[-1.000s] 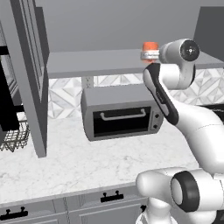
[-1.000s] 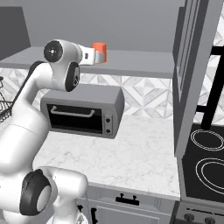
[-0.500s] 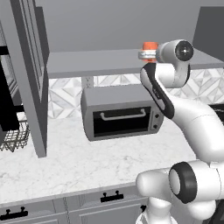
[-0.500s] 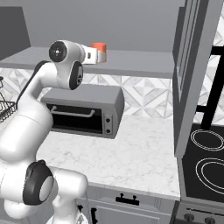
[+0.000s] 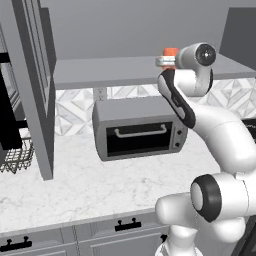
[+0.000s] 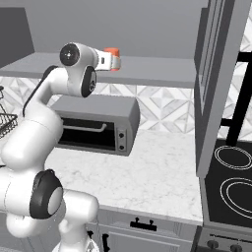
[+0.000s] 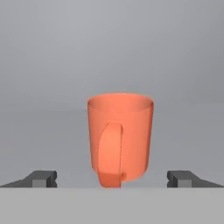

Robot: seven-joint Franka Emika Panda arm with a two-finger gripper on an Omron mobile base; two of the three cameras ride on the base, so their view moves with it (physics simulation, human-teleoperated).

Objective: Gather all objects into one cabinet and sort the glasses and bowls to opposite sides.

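We see one orange mug upright on the grey cabinet shelf, its handle facing our gripper. Our two fingertips stand spread wide, one either side of the mug, not touching it. Below on the counter sits one grey toaster.

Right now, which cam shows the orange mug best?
Hand view: the orange mug stands upright, whole, handle facing the camera, centred between the open gripper fingertips. In the left base view the hand hides most of the mug; the right base view shows a small part on the shelf.
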